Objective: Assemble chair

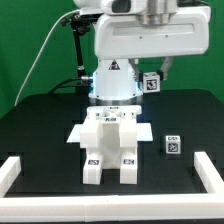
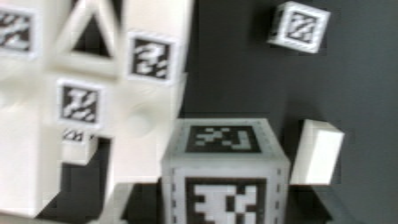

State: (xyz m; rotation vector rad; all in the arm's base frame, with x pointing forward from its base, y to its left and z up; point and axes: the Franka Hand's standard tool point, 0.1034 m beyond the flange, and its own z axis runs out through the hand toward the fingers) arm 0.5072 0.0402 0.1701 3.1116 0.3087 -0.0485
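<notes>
The partly built chair stands mid-table: white panels and leg bars with black-and-white tags. It also fills one side of the wrist view. My gripper hangs above the table, behind the chair and toward the exterior view's right. It is shut on a small white tagged cube. In the wrist view the cube sits between the jaws of the gripper, with tags on two faces. A white slab shows beside the cube; I cannot tell what it belongs to.
A small loose white tagged part lies on the black table to the exterior view's right of the chair, and shows in the wrist view. White border rail sections edge the front corners. The arm's base stands behind the chair.
</notes>
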